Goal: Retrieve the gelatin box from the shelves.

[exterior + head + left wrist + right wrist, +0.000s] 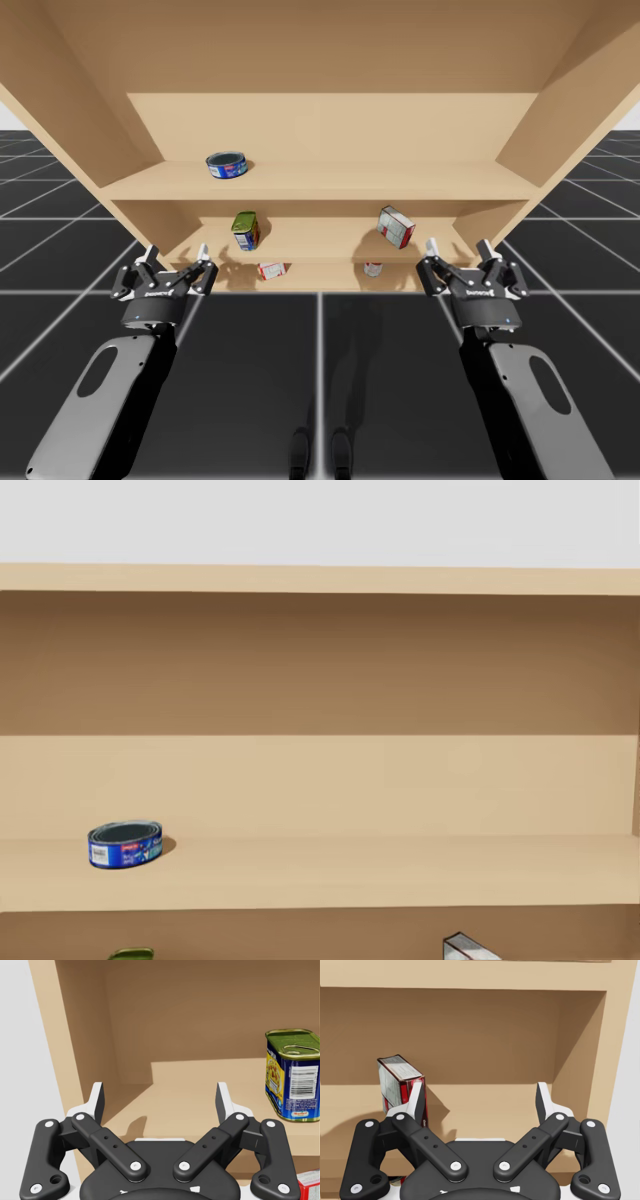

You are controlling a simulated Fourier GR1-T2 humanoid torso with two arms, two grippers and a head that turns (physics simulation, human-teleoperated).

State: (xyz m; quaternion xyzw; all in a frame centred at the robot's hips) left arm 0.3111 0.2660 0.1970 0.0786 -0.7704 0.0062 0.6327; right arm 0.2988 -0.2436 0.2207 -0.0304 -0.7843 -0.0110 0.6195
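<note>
Gelatin box (pixel 396 226) is standing on end, centre-right of the high view, long axis near upright, slightly tilted; I am seeing my left gripper (pixel 176 254) and right gripper (pixel 458 247) hanging released

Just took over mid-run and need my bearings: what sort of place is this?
Likely a simulated pantry mock-up, not a real room: bare wooden shelves hold a flat blue tin and a tall can, and a black grid floor stretches around them.
</note>
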